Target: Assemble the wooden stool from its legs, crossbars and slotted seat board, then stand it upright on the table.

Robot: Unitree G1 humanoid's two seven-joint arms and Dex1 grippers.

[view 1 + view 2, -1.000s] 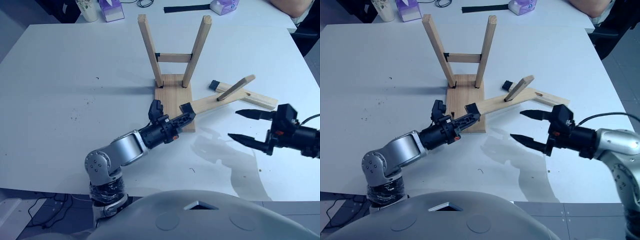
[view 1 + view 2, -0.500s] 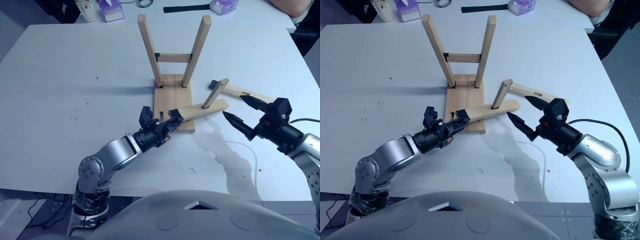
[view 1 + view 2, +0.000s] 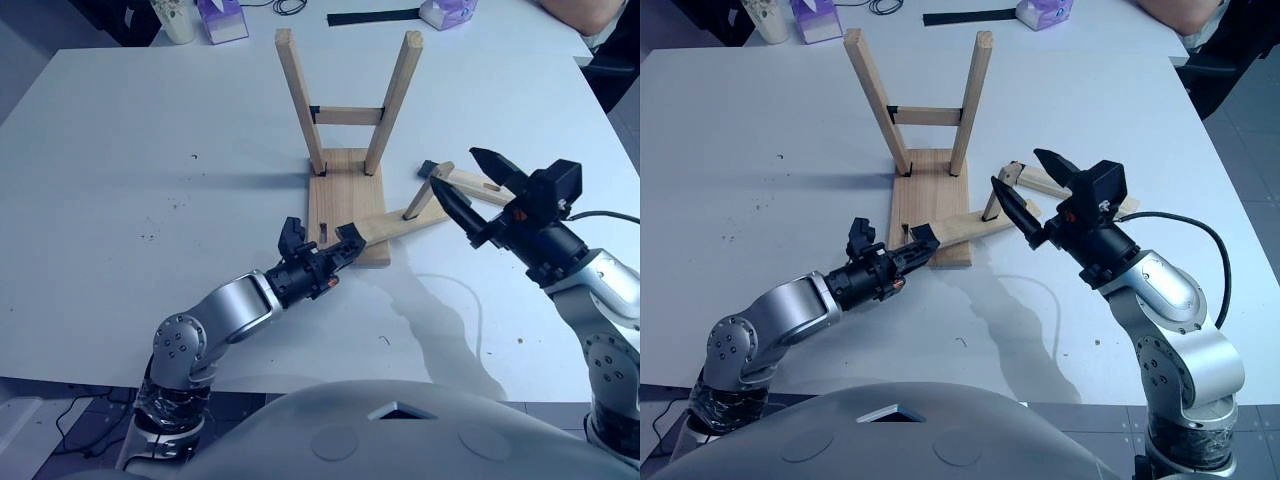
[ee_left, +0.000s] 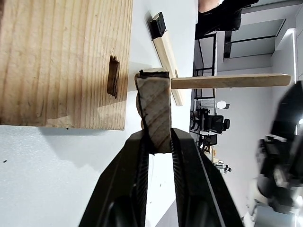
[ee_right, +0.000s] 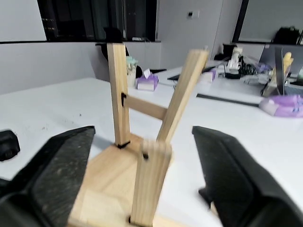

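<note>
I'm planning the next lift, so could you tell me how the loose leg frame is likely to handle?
Being wood, the loose leg frame should stay stiff. Held only at one leg's end by the left tool, it will probably twist in that grip. The open right tool near its raised side could steady it.

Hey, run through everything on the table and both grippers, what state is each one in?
Seat board: lying flat, two slots empty.
Fitted leg pair: standing up from the board, crossbar joined.
Loose leg frame: unfitted, one leg end clamped.
Left gripper: shut on the loose leg frame.
Right gripper: open, holding nothing.
</note>
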